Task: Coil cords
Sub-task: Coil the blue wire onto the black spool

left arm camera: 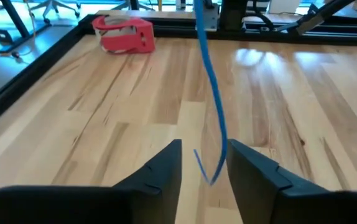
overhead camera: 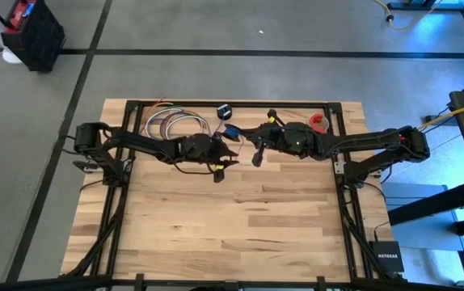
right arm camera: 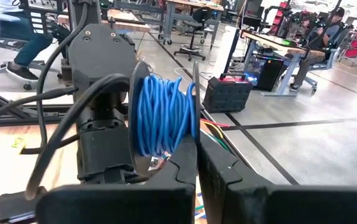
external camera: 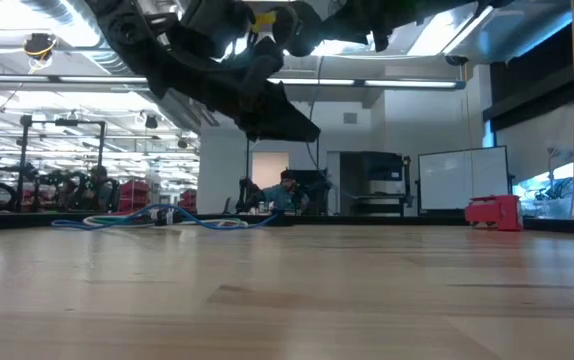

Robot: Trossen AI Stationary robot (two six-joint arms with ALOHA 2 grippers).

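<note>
Dark fingers of the right gripper (right arm camera: 196,158) fill the bottom of the right wrist view, pressed nearly together on the rim of a thin spool wound with many turns of blue cord (right arm camera: 164,115). Directly behind that bundle stands the wrist of the other arm, so the two grippers meet above the wooden table (overhead camera: 240,234), raised clear of its surface.

Opposite it, the left gripper (left arm camera: 204,167) has its fingers spread, and a single strand of the same blue cord hangs down loosely between them without being pinched; its end dangles well above the wood.

Farther out, near the table's far edge on the left arm's side, loose loops of thin multicoloured cords (overhead camera: 171,125) lie flat, apart from both grippers. A red tape dispenser (overhead camera: 319,123) sits near the far edge by the right arm.

Judging from this, one cord is largely wound with only its tail left to tuck in, while the loose loops are not yet coiled.
</note>
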